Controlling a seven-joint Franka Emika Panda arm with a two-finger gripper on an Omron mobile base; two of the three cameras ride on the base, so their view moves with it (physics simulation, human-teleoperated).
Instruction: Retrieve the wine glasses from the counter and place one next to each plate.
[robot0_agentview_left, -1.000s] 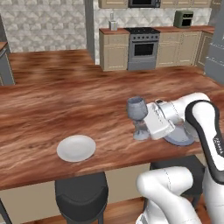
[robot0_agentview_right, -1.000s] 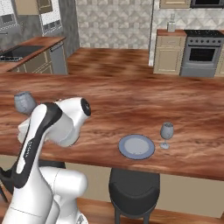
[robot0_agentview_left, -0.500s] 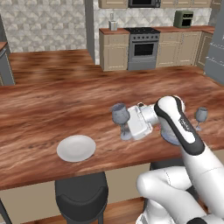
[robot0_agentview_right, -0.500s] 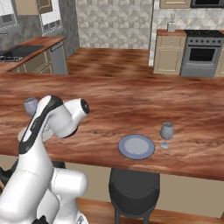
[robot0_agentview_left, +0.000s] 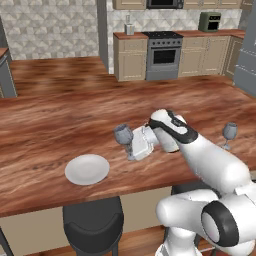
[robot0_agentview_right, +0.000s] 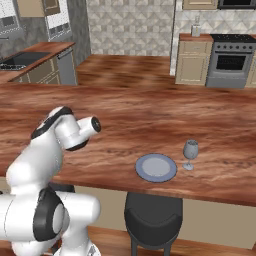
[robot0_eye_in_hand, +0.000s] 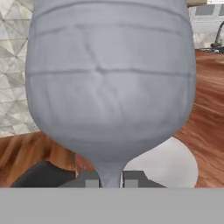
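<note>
While a wine glass (robot0_agentview_left: 123, 135) is held upright by its stem, the gripper (robot0_agentview_left: 131, 150) is seen closed narrowly on it above the long wooden island top (robot0_agentview_left: 60, 120), just right of the white plate (robot0_agentview_left: 87, 168). A second wine glass (robot0_agentview_right: 190, 150) is stood just beside the greyish-blue plate (robot0_agentview_right: 156, 167), at the arm's far side.
</note>
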